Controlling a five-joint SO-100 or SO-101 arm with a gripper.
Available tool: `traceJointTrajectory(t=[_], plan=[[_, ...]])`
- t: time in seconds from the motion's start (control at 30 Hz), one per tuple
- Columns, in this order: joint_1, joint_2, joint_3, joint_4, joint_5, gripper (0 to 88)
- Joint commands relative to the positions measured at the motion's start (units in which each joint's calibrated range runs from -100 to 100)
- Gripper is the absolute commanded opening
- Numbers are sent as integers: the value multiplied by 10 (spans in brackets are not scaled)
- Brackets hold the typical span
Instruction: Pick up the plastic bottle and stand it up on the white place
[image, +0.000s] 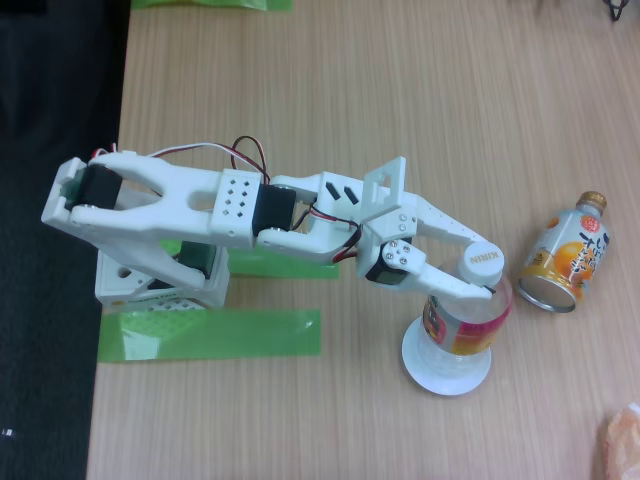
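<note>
The plastic bottle, clear with a white cap and a red, pink and yellow label, stands with its base on the white place, a small round plate right of centre on the table. Seen from above, it leans slightly toward the upper right. My white gripper reaches in from the left and is shut on the bottle's upper part. One finger passes behind the cap and the other finger passes in front of it.
An orange drink can with a gold cap lies on its side just right of the bottle. Green tape strips hold the arm's base at the left table edge. A pink-orange object sits at the bottom right corner.
</note>
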Motion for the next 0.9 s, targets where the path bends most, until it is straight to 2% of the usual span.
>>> traceJointTrajectory(t=[0.0,0.23,0.3,0.43,0.53,0.87], plan=[[1,5,-3,3,0,125],[1,4,-3,3,2,128],[1,4,-3,3,2,170],[0,3,-3,3,3,308],[0,4,-3,3,3,359],[4,0,-3,3,3,369]])
